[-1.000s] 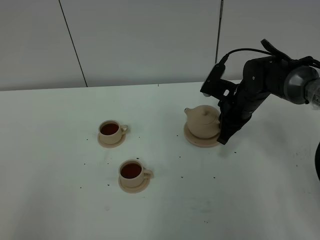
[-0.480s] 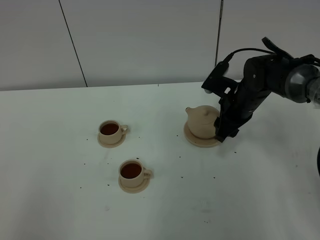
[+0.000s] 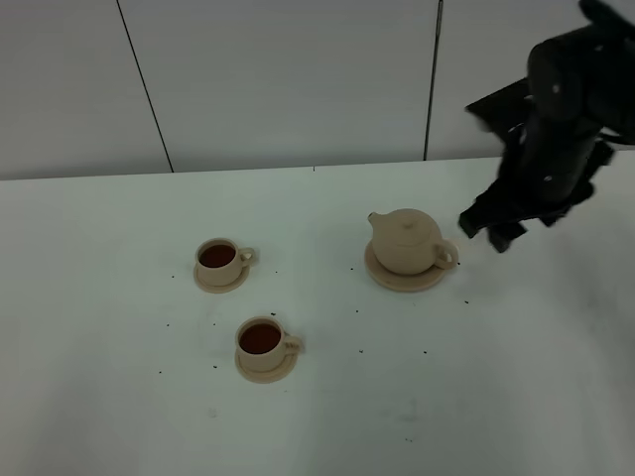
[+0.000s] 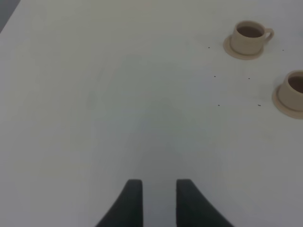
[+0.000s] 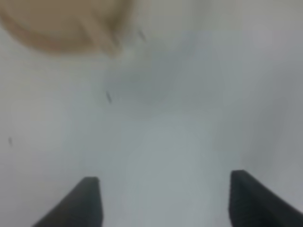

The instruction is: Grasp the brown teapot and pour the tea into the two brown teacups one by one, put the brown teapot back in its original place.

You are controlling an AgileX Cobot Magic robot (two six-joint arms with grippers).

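R gripper (image 5: 163, 201) was released, jaws spread wide w/ nothing between them, hanging above the table (image 3: 119, 416) just to the right of the brown teapot (image 3: 407, 243) and clear of its handle. In the R wrist view the teapot (image 5: 66, 23) showed only as a tan blur, w/ bare white tabletop between the fingertips (image 5: 87, 201). The teapot sat upright on its wide saucer (image 3: 382, 277), lid on, spout pointing left. L gripper (image 4: 154, 201) hung low over bare table, fingers close together w/ a narrow gap, gripping nothing. Two brown teacups, far cup (image 3: 219, 259) and near cup (image 3: 262, 342), stood left of the teapot, well apart from it, each on its small saucer and holding dark tea.
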